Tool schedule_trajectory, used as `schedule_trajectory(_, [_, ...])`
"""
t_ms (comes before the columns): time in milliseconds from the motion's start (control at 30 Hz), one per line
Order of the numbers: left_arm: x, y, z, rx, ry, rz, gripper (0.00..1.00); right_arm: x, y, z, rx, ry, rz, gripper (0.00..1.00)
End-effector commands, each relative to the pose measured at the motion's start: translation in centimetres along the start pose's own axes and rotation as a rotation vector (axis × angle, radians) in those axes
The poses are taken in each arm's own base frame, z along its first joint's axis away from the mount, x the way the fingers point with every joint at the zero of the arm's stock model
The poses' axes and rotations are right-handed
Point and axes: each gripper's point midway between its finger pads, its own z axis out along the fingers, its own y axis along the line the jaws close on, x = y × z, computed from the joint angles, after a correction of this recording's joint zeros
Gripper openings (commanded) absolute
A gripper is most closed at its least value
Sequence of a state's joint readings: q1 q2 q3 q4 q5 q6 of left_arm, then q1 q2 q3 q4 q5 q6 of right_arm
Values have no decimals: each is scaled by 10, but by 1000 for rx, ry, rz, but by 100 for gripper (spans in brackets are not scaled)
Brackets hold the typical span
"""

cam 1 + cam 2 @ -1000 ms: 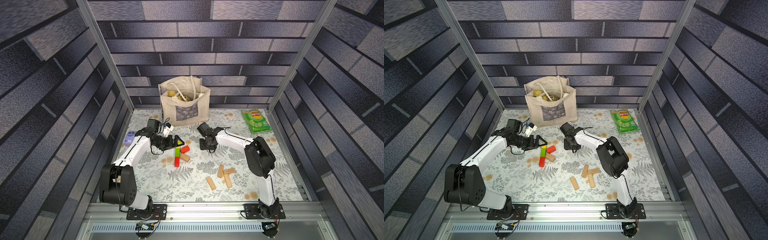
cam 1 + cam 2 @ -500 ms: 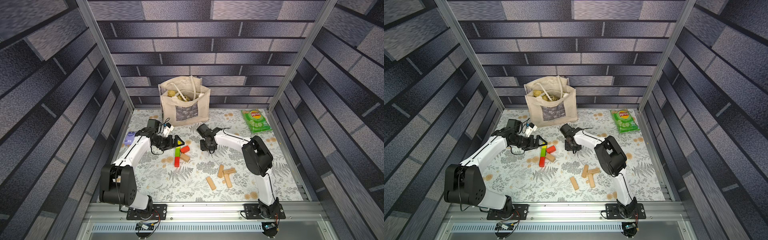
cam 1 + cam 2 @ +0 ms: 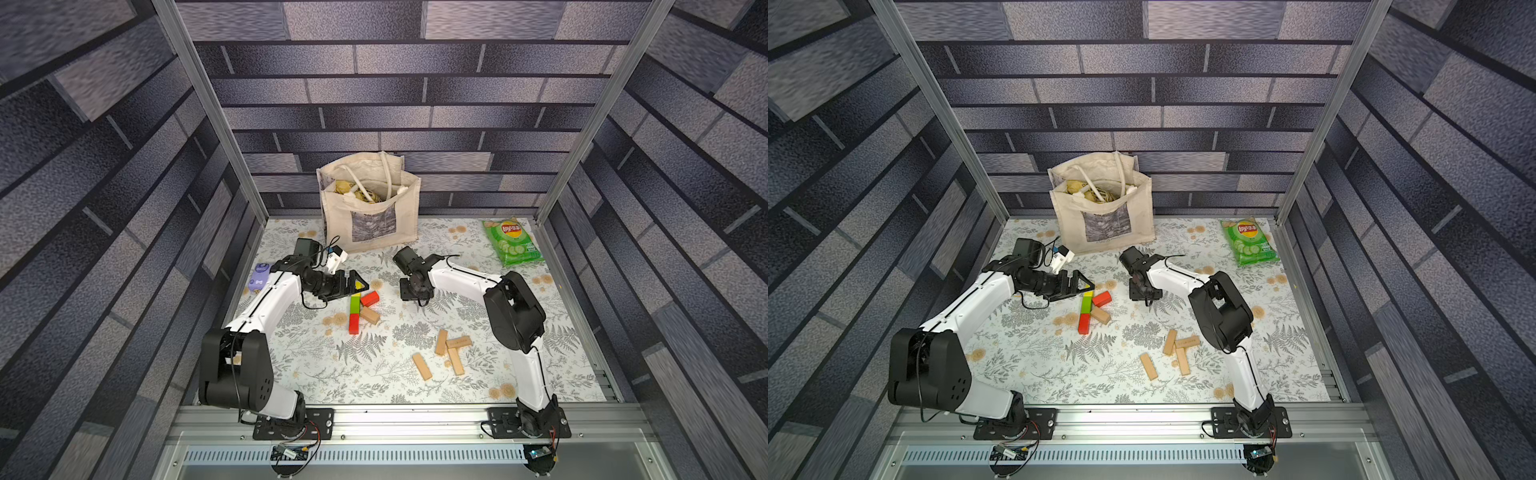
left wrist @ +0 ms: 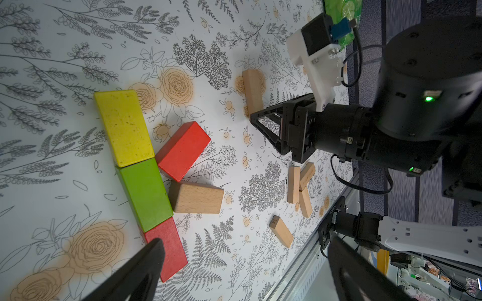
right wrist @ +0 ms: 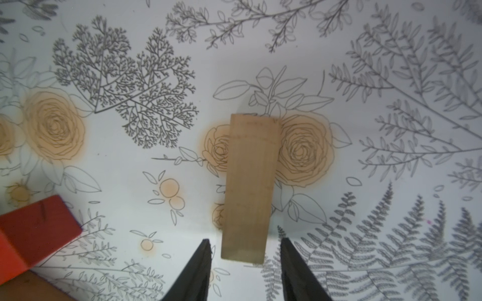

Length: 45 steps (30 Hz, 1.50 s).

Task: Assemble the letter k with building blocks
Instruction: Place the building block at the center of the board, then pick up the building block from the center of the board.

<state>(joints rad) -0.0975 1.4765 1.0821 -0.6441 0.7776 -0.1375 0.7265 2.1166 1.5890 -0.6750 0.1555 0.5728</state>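
Right claw (image 5: 245, 240): jaws apart, astride a tan block (image 5: 249, 187) lying flat on the counter (image 5: 391, 182).
Left claw (image 3: 352, 285): spread wide, empty.
Done: multicoloured k (image 3: 358, 305) looks complete.
Remaining: likely a tan letter; four loose blocks (image 3: 451, 351) wait nearby.

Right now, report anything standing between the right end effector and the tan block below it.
Nothing visible does. The tan block lies flat between the right end effector's open jaws, with a bare gap on either side. The red block sits well aside.
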Motion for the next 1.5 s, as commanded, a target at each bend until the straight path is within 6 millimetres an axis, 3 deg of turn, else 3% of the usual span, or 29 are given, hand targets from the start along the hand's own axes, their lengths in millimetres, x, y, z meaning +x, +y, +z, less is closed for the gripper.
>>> schedule_trajectory(0, [-3,-4,-1,1,10,21,100,-11,3,-15,-21,-51,-14,57])
schedule_trajectory(100, [-3,-5,0,2,11,23,100,-13,7,-25,-62,-79,-26,63])
schedule_trajectory(200, [-3,-5,-1,1,9,25,100,-15,7,-49,-91,-111,-27,62])
schedule_trajectory(300, [-3,-8,-3,1,6,36,100,-3,12,-78,-125,-136,-62,61])
schedule_trajectory(433, [4,-24,-4,31,18,72,100,32,14,-112,-148,-124,-129,62])
schedule_trajectory(500, [13,-34,0,50,48,57,100,54,11,-119,-164,-97,-137,60])
schedule_trajectory(633, [51,-52,5,-22,147,1,100,96,-4,-131,-187,-33,-109,52])
schedule_trajectory(800, [65,-55,-7,-24,87,36,100,145,-27,-127,-207,35,-100,52])
schedule_trajectory(967, [84,-55,-4,137,76,44,100,175,-42,-116,-208,61,-126,50])
schedule_trajectory(1133, [90,-72,-5,252,77,108,100,192,-41,-109,-242,86,-171,50])
schedule_trajectory(1267, [88,-71,-10,257,93,130,100,206,-34,-102,-288,93,-234,49])
schedule_trajectory(1467, [81,-71,-7,286,75,133,100,205,-18,-102,-316,46,-332,49])
